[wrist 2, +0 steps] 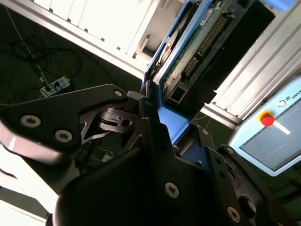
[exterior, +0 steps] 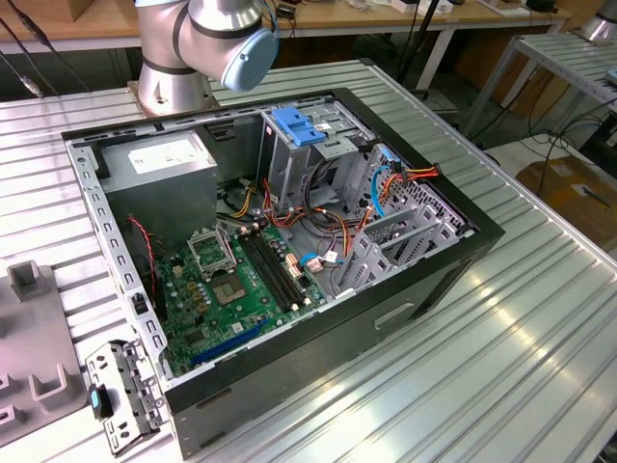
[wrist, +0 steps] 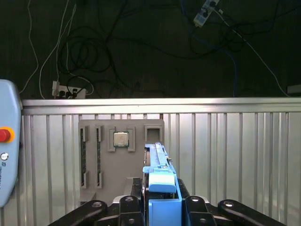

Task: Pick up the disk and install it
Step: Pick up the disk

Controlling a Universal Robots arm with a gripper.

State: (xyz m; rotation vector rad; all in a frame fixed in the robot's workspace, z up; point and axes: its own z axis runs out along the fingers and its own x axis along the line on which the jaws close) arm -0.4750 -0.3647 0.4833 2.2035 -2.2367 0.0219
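One open computer case (exterior: pixel 386 328) lies on its side on the ribbed metal counter (exterior: pixel 511 367). Going from the exterior view's left, a grey tray (exterior: pixel 29 376) lies near the counter's edge. A small metal bracket (exterior: pixel 120 395) with a blue clip lies just beside the case. Inside the case are a grey box (exterior: pixel 159 164) with a white sticker, a green board (exterior: pixel 231 280) and a tall metal cage (exterior: pixel 301 145) with a blue handle. The robot arm (exterior: pixel 207 39) stands behind the case.

The jaws are closed on the disk (wrist 2: pixel 197 47). They grip its blue frame (wrist: pixel 162 197) and hold it up off the counter. The second wrist view shows the disk's green underside. In the first wrist view the disk is seen edge-on, with the grey tray and its small chip (wrist: pixel 121 139) beyond it. A pale blue box with a red button (wrist: pixel 4 136) is off to one side.
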